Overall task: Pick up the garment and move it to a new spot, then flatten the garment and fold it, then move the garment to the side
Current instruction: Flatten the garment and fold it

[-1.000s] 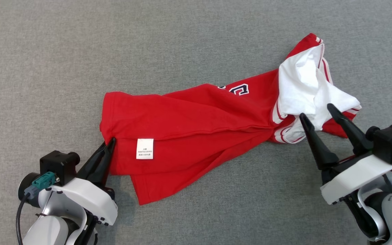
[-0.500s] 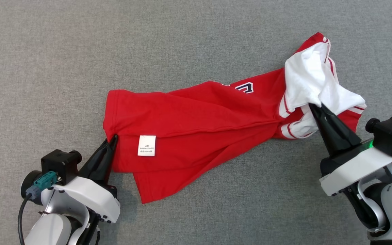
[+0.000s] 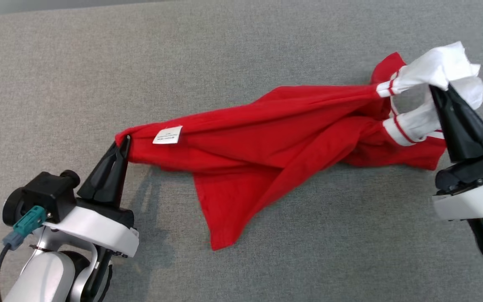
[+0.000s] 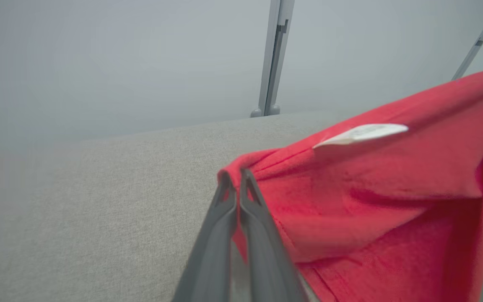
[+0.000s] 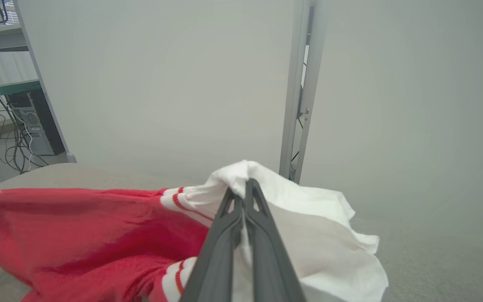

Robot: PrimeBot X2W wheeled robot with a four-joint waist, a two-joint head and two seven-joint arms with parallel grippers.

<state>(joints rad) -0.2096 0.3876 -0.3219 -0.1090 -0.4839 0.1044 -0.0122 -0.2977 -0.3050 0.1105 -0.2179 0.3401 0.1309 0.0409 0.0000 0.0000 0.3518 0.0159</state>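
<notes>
Above the worktop (image 3: 224, 50) the garment (image 3: 275, 126) stretches left to right; left tool (image 3: 125, 137) grips its red corner (image 3: 141, 147); right tool (image 3: 434, 87) its white sleeve (image 3: 432, 69).

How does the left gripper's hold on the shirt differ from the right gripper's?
The left gripper pinches a red edge beside the white label; the right gripper pinches bunched white sleeve fabric. In the head view the left sits lower, the right higher. Both have jaws shut on the shirt.
</notes>
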